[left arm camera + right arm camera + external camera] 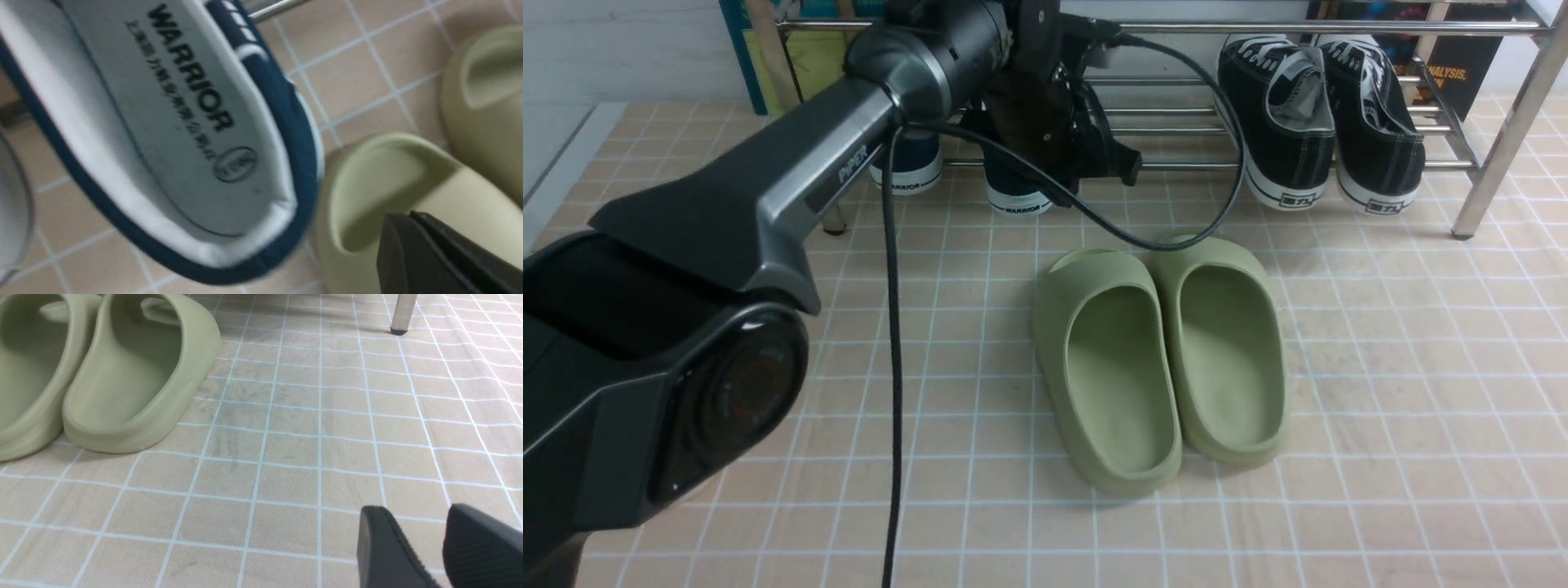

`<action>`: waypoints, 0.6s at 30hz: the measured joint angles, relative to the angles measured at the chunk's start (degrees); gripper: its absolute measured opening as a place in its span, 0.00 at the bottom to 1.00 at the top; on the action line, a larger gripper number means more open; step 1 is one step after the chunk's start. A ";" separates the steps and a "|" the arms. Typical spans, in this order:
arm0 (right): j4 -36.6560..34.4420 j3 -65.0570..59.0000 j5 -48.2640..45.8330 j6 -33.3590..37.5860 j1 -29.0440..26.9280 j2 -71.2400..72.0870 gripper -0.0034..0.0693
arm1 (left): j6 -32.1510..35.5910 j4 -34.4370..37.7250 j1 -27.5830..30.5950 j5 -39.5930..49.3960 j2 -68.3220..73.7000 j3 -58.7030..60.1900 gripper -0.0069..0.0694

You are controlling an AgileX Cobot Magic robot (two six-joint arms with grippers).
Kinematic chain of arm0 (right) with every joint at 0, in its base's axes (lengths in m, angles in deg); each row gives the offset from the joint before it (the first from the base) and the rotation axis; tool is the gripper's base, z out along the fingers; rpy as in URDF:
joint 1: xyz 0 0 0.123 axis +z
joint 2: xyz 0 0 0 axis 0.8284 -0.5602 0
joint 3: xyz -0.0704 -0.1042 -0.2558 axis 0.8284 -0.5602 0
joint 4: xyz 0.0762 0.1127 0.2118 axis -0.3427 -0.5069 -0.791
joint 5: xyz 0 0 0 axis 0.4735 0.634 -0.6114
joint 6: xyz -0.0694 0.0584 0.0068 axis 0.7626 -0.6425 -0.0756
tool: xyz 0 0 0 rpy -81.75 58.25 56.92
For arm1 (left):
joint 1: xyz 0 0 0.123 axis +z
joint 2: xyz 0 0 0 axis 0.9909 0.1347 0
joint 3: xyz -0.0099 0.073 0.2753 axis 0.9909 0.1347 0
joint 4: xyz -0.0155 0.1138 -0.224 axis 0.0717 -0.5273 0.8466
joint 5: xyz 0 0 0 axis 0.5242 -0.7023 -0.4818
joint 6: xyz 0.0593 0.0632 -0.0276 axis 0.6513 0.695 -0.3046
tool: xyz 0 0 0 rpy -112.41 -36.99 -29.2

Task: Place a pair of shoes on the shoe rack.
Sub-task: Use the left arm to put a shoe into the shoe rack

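Note:
The two navy blue slip-on shoes stand heel-out on the low bars at the left of the chrome shoe rack (1339, 27). In the front view I see only their white "WARRIOR" heels, one on the left (907, 173) and one beside it (1015, 198); my left arm hides the rest. The left wrist view shows one navy shoe (282, 122) from above with its grey-white insole. My left gripper (1125, 170) hovers just to the right of that shoe, apart from it; its fingers (410, 216) are pressed together and empty. My right gripper (416, 522) is open and empty, low over the tiled floor.
A pair of green foam slippers (1160, 359) lies on the floor in front of the rack, close under my left gripper. Two black lace-up sneakers (1319, 114) sit on the rack's right half. A rack leg (402, 314) stands beyond my right gripper.

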 joint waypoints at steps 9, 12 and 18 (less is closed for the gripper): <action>0.00 0.00 0.00 0.00 0.00 0.00 0.38 | -11.71 -14.69 -0.09 -1.68 -0.14 0.00 0.09; 0.00 0.00 0.00 0.00 0.00 0.00 0.38 | -12.18 -15.36 -0.09 -2.36 -0.36 0.00 0.09; 0.00 0.00 0.00 0.00 0.00 0.00 0.38 | -12.18 -14.53 -0.09 -2.44 -2.58 0.00 0.10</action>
